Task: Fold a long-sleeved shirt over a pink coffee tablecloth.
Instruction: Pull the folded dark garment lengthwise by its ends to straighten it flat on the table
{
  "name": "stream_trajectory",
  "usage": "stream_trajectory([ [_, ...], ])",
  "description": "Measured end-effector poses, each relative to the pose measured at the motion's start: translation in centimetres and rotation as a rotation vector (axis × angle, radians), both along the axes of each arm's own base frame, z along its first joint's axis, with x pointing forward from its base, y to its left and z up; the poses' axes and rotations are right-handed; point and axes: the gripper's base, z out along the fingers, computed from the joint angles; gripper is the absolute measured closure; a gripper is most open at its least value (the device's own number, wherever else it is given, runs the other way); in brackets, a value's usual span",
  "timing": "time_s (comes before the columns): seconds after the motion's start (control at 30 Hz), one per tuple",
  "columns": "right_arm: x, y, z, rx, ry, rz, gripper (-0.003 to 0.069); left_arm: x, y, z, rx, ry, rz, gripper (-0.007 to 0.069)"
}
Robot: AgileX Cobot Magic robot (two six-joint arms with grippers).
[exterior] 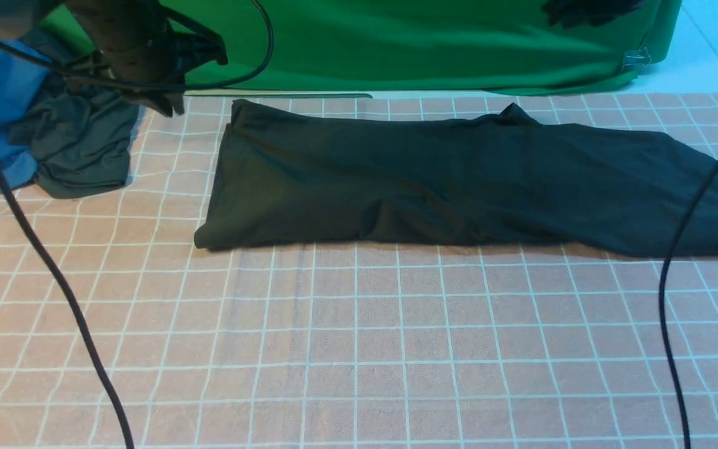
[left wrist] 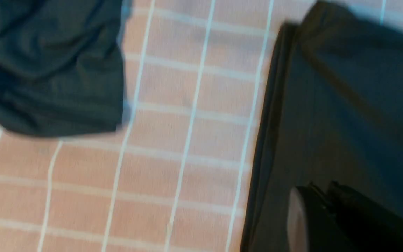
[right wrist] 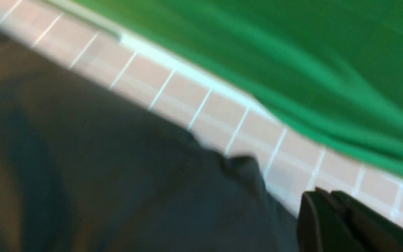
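Your left tool [left wrist: 322, 190] has its jaws together with nothing between them. It hangs at the left end of the long-sleeved shirt [exterior: 434, 181]. The grey-green garment [exterior: 78, 143] lies to the tool's other side, across a strip of bare pink coffee tablecloth [exterior: 359, 349]. Your right tool [right wrist: 327, 199] is closed and empty too, above the shirt's far edge, with the green cloth [exterior: 427, 43] just beyond it. The shirt lies flat in a long band between both tools.

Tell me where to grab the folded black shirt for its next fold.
Grip the black long-sleeved cotton shirt at its squared left end, coming from the robot's left: it lies as a long flat band on the pink grid-printed tablecloth.
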Motion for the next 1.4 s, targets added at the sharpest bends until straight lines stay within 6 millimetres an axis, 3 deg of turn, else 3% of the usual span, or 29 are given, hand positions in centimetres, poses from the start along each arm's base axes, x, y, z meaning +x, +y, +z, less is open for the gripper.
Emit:
stream_trajectory([
  [0.03, -1.3, -0.5, 0.8, -0.031, 0.065, -0.012, 0.0619, -0.7, -0.1, -0.1, -0.014, 0.043, -0.016, 0.0601],
  [0.17, -3.4, -2.2, 1.3, -0.054, 0.189, -0.054, 0.062, -2.3, -0.5, -2.2, -0.048, 0.158, -0.052, 0.061],
  [0.37, -5.8, -5.6, 0.5, -0.031, 0.277, -0.144, 0.062, -3.4, -0.5, -6.0, -0.047, 0.224, -0.085, 0.0607],
  [0.47, -6.5, -6.3, -0.3, -0.028, 0.296, -0.162, 0.062, -3.3, -0.8, -6.7, -0.065, 0.188, -0.119, 0.0568],
  [0.6, -7.0, -6.3, -1.3, -0.015, 0.311, -0.164, 0.062, -2.7, -1.0, -7.6, -0.096, 0.171, -0.099, 0.0396],
  [0.8, -6.8, -5.8, -1.3, 0.038, 0.293, -0.139, 0.062, -2.1, -0.8, -11.1, -0.078, 0.243, -0.036, 0.0063],
  [0.9, -6.8, -5.7, -1.3, 0.044, 0.283, -0.132, 0.062, -1.9, -1.1, -12.1, -0.11, 0.261, -0.034, -0.0021],
  [1.0, -6.8, -5.7, -1.2, 0.045, 0.279, -0.13, 0.062, -1.8, -1.4, -12.7, -0.137, 0.274, -0.05, -0.0036],
  [1.13, -6.8, -5.7, -1.2, 0.043, 0.276, -0.127, 0.062, -1.9, -1.6, -12.7, -0.153, 0.281, -0.071, 0.0069],
  [1.3, -6.8, -5.7, -1.2, 0.044, 0.279, -0.126, 0.062, -2.0, -1.7, -12.8, -0.162, 0.295, -0.085, 0.0435],
  [1.4, -7.3, -6.2, -1.5, 0.007, 0.336, -0.159, 0.062, -2.2, -1.5, -12.2, -0.125, 0.315, -0.117, 0.0576],
])
